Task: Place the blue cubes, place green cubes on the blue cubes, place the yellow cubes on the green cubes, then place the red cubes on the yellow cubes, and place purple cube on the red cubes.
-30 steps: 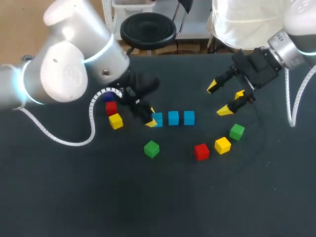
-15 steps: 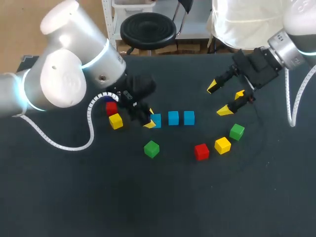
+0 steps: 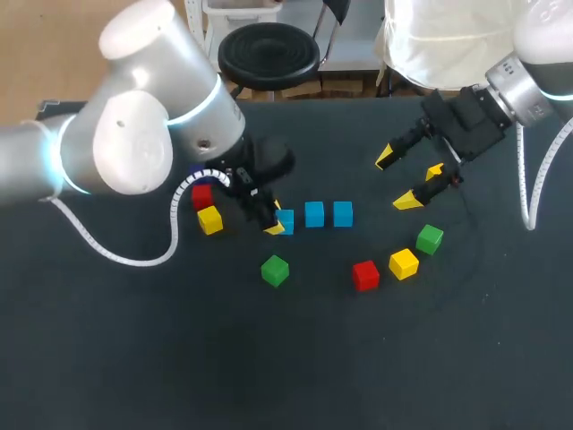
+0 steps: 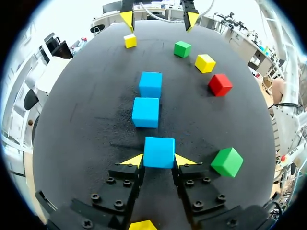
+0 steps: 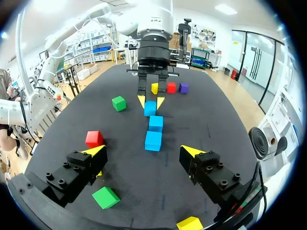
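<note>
Table (image 3: 134, 340): green cube (image 4: 227, 162) nr blue cube (image 4: 159, 152).

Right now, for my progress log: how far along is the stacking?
Done: three blue cubes sit in a row. In hand: fingers of the left gripper clasp the end blue cube. Left: green cubes, yellow cubes, red cubes and purple cube lie loose; nothing stacked.

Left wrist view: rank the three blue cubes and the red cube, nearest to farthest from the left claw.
1. Near blue cube, between the fingertips of the left claw.
2. Middle blue cube, straight ahead.
3. Far blue cube, at the row's end.
4. Red cube, off to the row's side.
</note>
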`<action>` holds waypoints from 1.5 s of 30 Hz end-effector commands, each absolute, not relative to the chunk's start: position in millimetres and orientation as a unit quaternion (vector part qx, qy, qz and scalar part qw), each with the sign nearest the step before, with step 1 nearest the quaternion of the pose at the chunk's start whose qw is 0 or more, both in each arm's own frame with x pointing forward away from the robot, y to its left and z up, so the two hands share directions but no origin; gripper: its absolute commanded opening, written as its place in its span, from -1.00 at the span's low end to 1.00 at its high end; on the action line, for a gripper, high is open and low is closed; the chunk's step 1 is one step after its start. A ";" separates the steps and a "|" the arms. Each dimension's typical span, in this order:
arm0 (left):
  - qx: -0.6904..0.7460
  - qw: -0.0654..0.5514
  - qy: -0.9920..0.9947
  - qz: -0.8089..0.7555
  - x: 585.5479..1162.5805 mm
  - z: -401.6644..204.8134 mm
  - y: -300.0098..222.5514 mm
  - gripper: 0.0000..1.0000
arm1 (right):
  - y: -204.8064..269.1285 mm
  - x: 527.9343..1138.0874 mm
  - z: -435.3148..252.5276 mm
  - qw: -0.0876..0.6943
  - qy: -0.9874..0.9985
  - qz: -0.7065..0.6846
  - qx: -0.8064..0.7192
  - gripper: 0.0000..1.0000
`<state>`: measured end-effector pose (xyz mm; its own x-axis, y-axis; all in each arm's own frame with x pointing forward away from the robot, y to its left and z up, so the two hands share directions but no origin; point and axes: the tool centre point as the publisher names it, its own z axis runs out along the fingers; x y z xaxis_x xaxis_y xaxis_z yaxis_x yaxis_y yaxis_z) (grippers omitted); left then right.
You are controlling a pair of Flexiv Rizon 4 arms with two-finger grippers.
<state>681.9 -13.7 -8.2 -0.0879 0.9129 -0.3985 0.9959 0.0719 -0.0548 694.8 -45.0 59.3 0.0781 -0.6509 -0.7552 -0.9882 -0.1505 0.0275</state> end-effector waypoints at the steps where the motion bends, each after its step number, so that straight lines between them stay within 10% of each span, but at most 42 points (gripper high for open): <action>1: 0.660 0.136 0.720 -0.164 685.0 -11.7 -11.2 -1.00 | -44.9 694.8 59.4 0.261 0.597 0.323 -0.686 1.00; 45: 0.654 0.149 0.721 -0.172 700.2 -11.3 -17.7 -1.00 | -44.9 694.8 59.4 0.261 0.597 0.323 -0.686 1.00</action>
<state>699.1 -17.0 -9.3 -0.0998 0.8922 -0.4404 0.9950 0.0863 -0.0507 694.8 -45.1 59.3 0.0781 -0.6509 -0.7552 -0.9882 -0.1505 0.0276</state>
